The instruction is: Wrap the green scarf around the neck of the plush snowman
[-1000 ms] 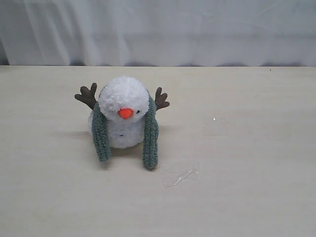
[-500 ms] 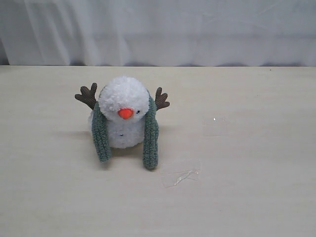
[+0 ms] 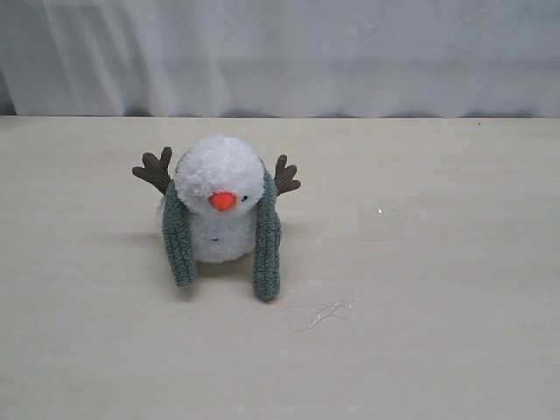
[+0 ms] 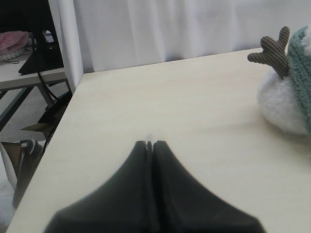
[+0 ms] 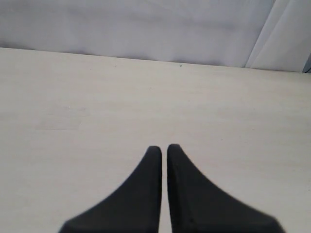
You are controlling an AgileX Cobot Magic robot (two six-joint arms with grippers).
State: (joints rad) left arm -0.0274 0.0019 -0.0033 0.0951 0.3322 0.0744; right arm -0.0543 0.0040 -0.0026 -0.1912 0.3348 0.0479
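The plush snowman (image 3: 219, 188) sits on the table, left of centre in the exterior view, orange nose facing the camera. The green scarf (image 3: 267, 241) is draped behind its neck, and both ends hang down the front to the tabletop. Neither arm shows in the exterior view. In the left wrist view, my left gripper (image 4: 149, 143) is shut with nothing in it, well apart from the snowman (image 4: 282, 102), whose brown arm and a strip of the scarf (image 4: 302, 73) show at the edge. My right gripper (image 5: 164, 147) is shut over bare table, holding nothing.
A piece of clear tape (image 3: 319, 313) lies on the table (image 3: 437, 262) in front of and right of the snowman. A white curtain (image 3: 280, 52) hangs behind. In the left wrist view the table's edge (image 4: 58, 131) drops off, with clutter and cables beyond.
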